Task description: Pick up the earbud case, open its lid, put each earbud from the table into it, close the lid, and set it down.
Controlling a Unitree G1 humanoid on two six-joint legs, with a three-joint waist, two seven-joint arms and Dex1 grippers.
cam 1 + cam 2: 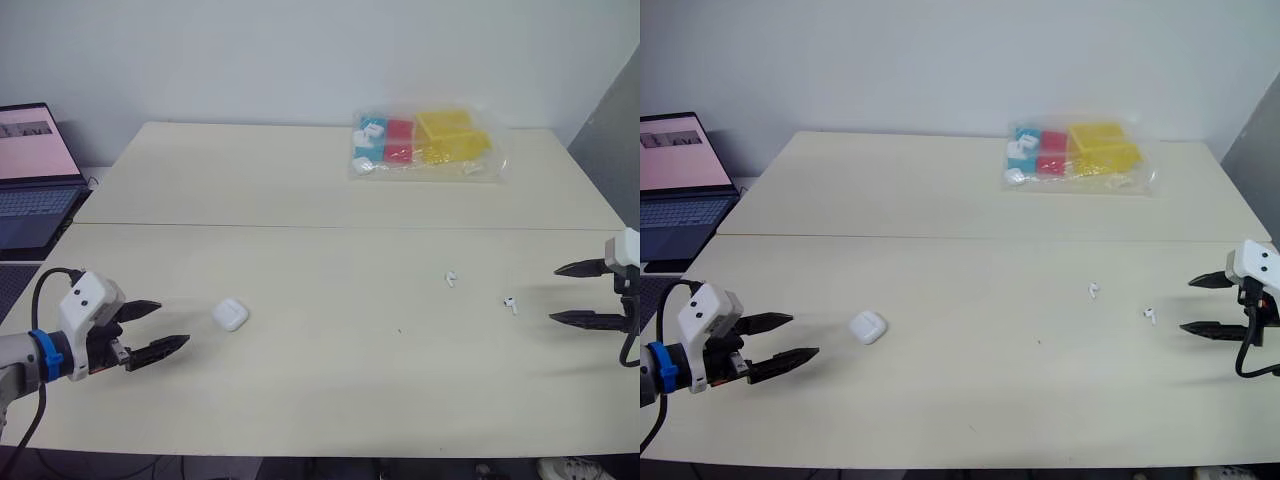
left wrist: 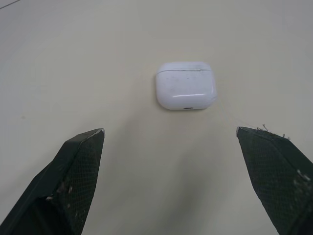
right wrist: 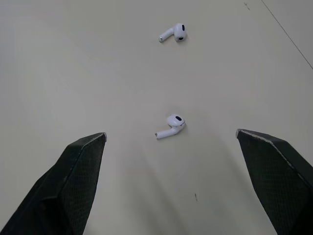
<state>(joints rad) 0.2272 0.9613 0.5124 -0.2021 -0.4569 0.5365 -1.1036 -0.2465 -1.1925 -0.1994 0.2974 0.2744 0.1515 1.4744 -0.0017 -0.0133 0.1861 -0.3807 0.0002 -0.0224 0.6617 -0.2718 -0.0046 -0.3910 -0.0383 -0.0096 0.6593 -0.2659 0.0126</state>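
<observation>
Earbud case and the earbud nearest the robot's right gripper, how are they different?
The earbud case is a rounded box with its lid shut; the earbud is a bud with a thin stem. The earbud case looks much bigger than the earbud. The earbud case lies before the open left gripper, the earbud before the open right gripper. Both are white and lie untouched on the table.

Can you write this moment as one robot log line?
left gripper: open, near closed earbud case | right gripper: open, near two earbuds | held: nothing
</observation>
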